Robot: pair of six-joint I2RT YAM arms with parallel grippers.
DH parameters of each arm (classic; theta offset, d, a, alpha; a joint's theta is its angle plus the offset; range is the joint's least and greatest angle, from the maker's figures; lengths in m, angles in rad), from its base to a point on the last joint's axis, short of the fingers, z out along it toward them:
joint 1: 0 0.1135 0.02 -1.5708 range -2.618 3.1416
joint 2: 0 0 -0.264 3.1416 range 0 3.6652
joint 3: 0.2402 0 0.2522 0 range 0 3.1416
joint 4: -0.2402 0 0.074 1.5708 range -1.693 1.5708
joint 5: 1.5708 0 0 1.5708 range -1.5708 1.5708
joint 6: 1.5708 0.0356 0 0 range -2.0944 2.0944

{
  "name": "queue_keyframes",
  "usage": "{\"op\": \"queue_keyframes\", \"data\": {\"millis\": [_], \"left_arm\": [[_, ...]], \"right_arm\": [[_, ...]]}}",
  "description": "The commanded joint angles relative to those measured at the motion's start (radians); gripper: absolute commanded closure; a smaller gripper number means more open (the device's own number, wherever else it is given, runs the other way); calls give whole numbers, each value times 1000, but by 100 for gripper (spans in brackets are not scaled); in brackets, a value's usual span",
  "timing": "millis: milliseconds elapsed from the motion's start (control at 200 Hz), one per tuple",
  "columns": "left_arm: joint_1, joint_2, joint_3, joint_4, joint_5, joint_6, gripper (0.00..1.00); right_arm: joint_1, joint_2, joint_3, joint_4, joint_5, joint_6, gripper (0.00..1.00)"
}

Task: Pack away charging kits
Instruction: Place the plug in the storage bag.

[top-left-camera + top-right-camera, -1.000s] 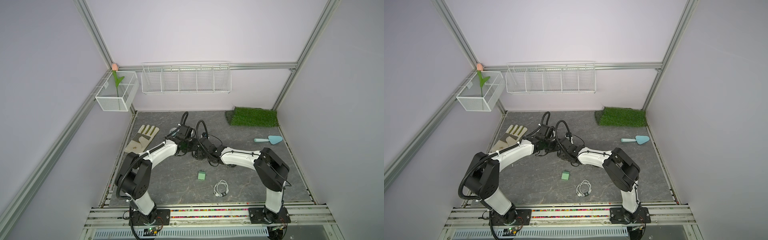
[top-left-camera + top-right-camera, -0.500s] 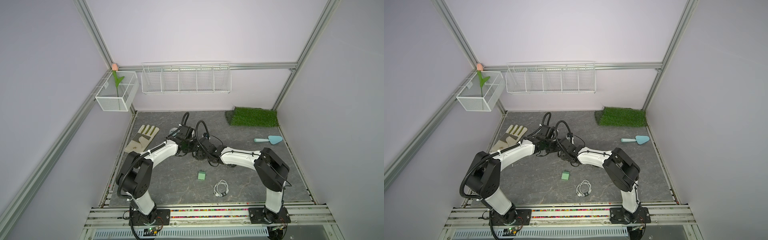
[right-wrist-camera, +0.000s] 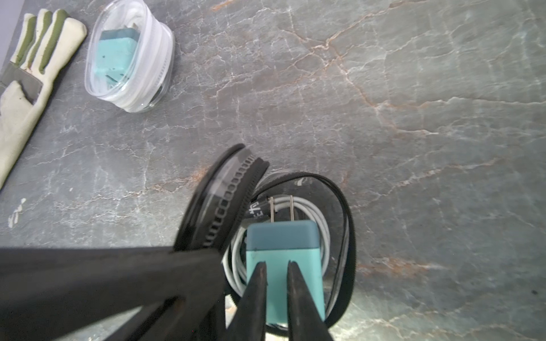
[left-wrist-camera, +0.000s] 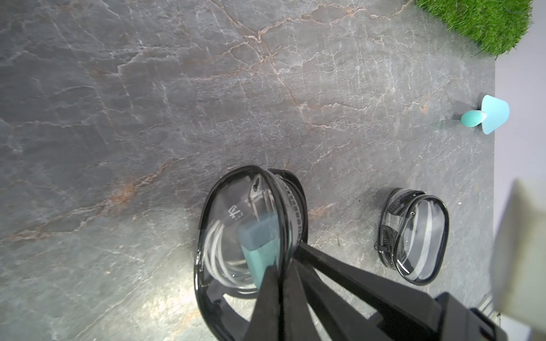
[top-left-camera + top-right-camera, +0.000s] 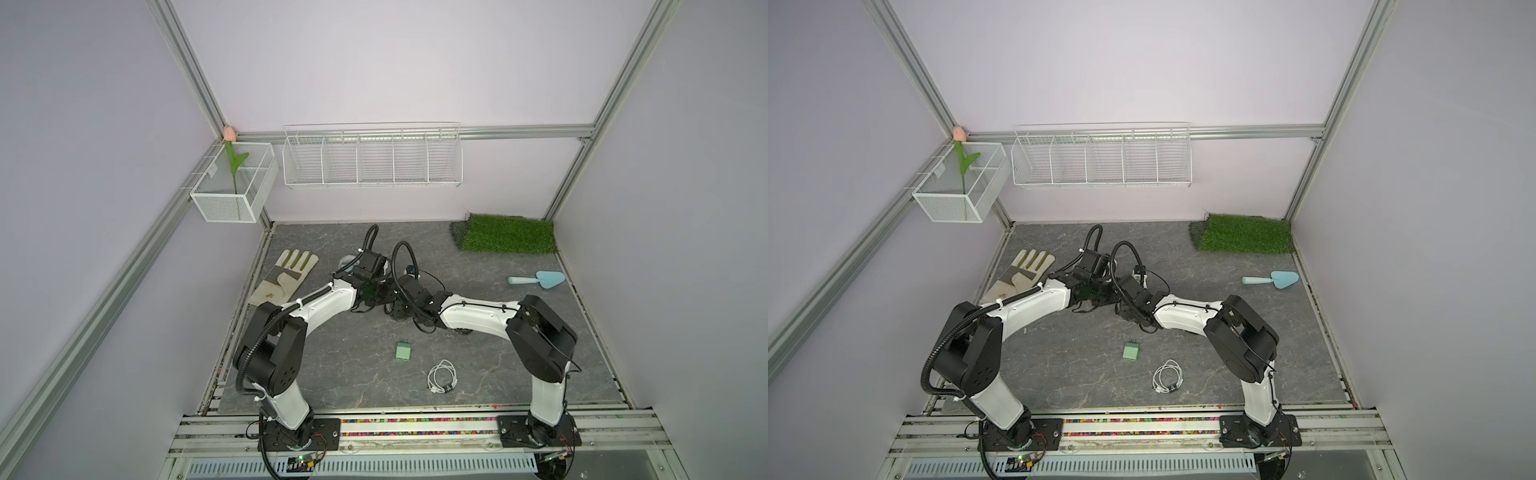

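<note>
- My right gripper [image 3: 276, 264] is nearly closed, with only a slim gap between the tips. They sit over the face of the teal charger block [image 3: 295, 257] and clasp nothing that I can see. If I press off-centre, the block could tip onto an edge instead of settling flat.
- That block lies inside the open black-rimmed case [image 3: 350, 236], on top of a coiled white cable [image 3: 320, 218]. The coil looks springy to me. It may push the block back up once I lift off, or a loop may stray across the zipper line and jam the closing.
- My left gripper [image 4: 283, 267] is clamped tight on the lid [image 3: 227, 192], holding it up and open. My two sets of fingers are very close together. Drawing the right one out carelessly could knock the lid, and I judge the thin rim could slip from the pinch and flap down.
- The case rests unclamped on the table [image 3: 384, 88], so a sideways shove could slide it.
- Farther out, a white-rimmed case [image 3: 130, 56] holds a block, and a second black-rimmed case [image 4: 399, 197] lies apart.
- A loose block [image 5: 403, 351] and a loose cable [image 5: 442, 376] lie near each other toward the front. My right forearm could sweep them if I swing back low.
</note>
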Motion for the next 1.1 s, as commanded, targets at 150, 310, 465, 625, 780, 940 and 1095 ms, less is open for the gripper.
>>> {"op": "queue_keyframes", "data": {"millis": [150, 310, 465, 625, 780, 940, 1095], "left_arm": [[-7, 20, 1, 23, 15, -7, 100], [-7, 12, 2, 20, 14, -6, 100], [-7, 11, 0, 24, 16, -8, 100], [-7, 17, 1, 29, 21, -8, 100], [-7, 28, 10, 30, 29, -8, 100], [-7, 37, 15, 33, 33, -5, 100], [-7, 55, 15, 43, 51, -3, 100]], "right_arm": [[8, -41, -18, -26, 75, -19, 76], [6, -102, -79, -31, 100, -16, 68], [5, -53, -98, 21, 50, 13, 70], [6, -2, -60, 76, -31, 8, 77], [18, 12, -28, 87, -59, 6, 80], [17, 40, -12, 80, -61, 16, 80], [12, 85, 8, 86, -62, 10, 81]]}}
